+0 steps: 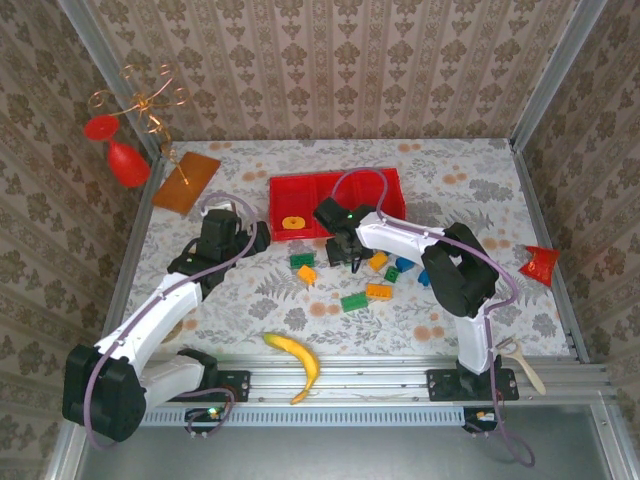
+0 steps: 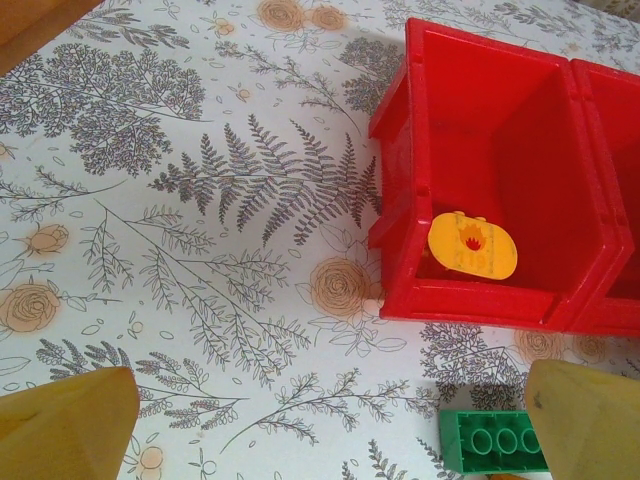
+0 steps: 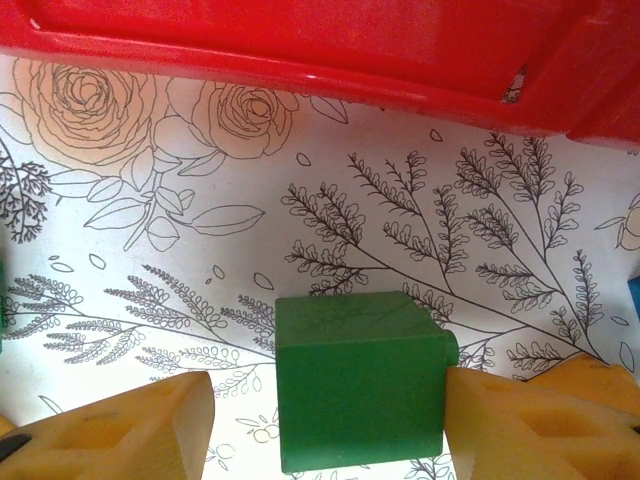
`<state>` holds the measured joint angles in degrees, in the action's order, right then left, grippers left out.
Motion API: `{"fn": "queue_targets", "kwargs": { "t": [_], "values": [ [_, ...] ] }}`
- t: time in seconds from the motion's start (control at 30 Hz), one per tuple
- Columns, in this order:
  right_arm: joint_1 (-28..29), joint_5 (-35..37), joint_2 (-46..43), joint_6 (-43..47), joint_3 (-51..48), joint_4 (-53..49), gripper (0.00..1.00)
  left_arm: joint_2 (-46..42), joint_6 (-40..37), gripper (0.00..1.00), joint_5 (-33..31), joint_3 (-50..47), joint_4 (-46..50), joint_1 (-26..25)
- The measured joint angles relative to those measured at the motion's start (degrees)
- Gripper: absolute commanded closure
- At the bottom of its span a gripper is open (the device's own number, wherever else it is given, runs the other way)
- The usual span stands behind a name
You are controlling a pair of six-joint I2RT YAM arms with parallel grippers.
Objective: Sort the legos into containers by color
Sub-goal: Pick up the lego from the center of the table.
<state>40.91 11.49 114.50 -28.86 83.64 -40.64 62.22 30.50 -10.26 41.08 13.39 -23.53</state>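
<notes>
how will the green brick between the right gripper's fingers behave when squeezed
The green brick looks like rigid moulded plastic, so probably stiff and light. Its smooth flat sides may be slippery against the fingers. Boxy shape: unlikely to roll.

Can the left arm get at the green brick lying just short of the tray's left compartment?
Probably yes: the left gripper is wide open, the green brick lies right beside its right finger, and only bare tablecloth lies between them.

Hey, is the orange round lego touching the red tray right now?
Touching. The left wrist view shows the orange round lego lying in the end compartment of the red tray, resting against its near wall.
</notes>
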Motion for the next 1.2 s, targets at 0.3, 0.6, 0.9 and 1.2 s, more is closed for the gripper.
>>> {"fn": "queue_targets", "kwargs": {
  "t": [0.3,0.6,0.9,1.2],
  "values": [
    [0.4,-1.3,-1.7,0.2,0.0,0.0,0.33,0.0,0.0,0.00,0.0,-0.2,-0.2,0.0],
    [-0.2,-1.2,-2.8,0.2,0.0,-0.6,0.27,0.0,0.0,0.00,0.0,-0.3,-0.2,0.1],
    [-0.8,-1.5,0.1,0.8,0.5,-0.8,0.25,0.3,0.0,0.00,0.2,-0.3,-0.2,0.1],
    [-0.8,-2.6,2.9,2.0,1.2,-0.3,0.31,0.7,0.0,0.00,0.6,-0.3,-0.2,0.4]
  ]
}}
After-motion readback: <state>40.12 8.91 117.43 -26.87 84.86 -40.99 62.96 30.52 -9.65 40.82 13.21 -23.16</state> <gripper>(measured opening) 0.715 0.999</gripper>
